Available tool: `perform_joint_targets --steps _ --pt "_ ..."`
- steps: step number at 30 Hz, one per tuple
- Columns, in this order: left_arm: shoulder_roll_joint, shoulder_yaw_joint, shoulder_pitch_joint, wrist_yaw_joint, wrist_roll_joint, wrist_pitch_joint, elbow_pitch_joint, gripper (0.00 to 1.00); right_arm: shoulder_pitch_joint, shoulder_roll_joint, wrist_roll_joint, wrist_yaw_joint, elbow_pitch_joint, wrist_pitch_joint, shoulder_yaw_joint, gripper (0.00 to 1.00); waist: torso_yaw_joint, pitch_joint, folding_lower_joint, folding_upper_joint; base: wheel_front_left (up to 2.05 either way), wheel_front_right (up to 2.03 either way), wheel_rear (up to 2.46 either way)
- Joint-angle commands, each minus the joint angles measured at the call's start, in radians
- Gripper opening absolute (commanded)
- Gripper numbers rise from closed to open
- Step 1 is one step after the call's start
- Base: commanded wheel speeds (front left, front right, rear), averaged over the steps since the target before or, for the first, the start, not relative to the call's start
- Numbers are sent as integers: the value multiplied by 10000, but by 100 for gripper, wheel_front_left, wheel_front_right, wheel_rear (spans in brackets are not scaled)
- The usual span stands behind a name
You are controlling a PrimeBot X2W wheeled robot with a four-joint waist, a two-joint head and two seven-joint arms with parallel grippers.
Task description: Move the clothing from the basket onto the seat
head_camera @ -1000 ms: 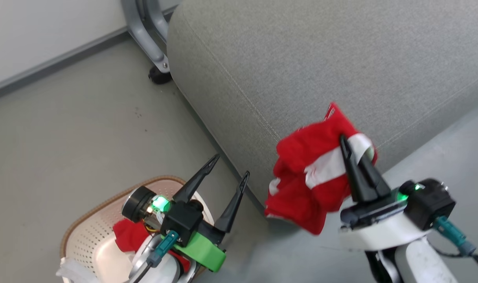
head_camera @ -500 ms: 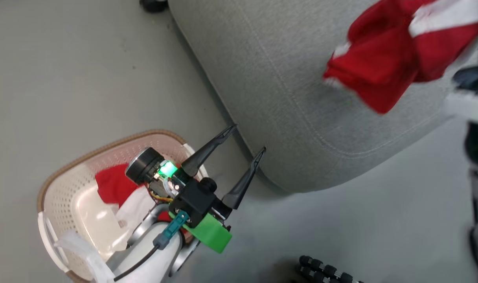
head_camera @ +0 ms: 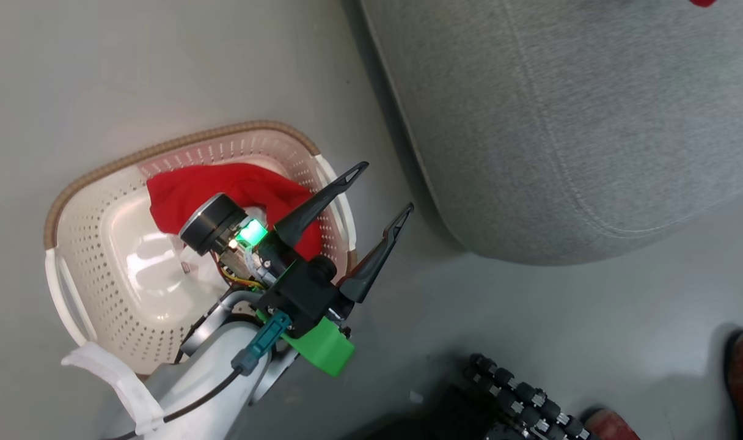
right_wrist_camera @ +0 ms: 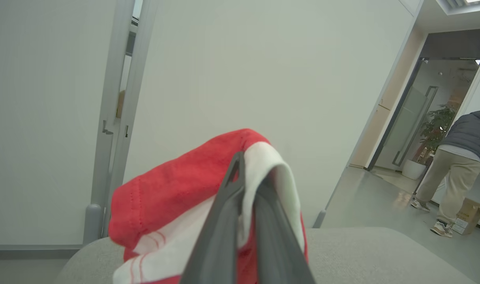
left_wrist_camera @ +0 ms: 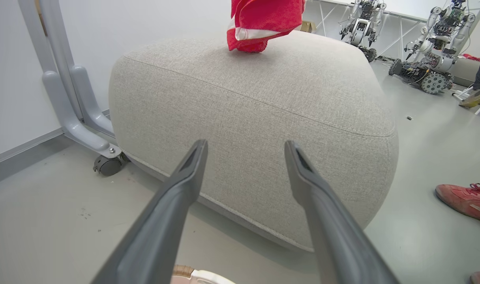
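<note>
While right fingers [right_wrist_camera: 220, 236] pinch one red garment [right_wrist_camera: 165, 189] above the seat [right_wrist_camera: 382, 256], left fingers [head_camera: 310, 211] spread empty, at the basket [head_camera: 81, 244] edge

Dark left claw [head_camera: 386, 186], green bracket [head_camera: 322, 349], teal plug [head_camera: 264, 342]

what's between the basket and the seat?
Bare grey floor, nothing lying on it. The head view shows that strip between the basket and the seat, with the open left hand over it.
</note>
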Motion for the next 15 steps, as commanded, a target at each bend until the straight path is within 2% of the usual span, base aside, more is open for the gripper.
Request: perform_joint_targets --steps 1,8,13,14,15 --pt "116 3 -260 -30 118 61 -88 100 -92 -56 -20 -3 410 -33 -51 0 568 886 -2 0 0 0 0" --pt "207 90 -437 128 125 107 -189 100 122 237 314 -3 3091 -35 -360 0 808 1354 -2 0 0 0 0" --pt "158 -20 -486 142 103 69 -102 100 263 865 826 -3 3839 -35 -1322 0 922 1410 -2 0 0 0 0" --pt "137 -32 -518 139 86 53 -80 100 401 986 774 -3 3881 -35 -1511 92 925 1400 -2 0 0 0 0" --pt "123 -42 -561 137 76 40 -49 100 479 1079 710 -3 3802 -35 -1707 100 928 1390 -2 0 0 0 0"
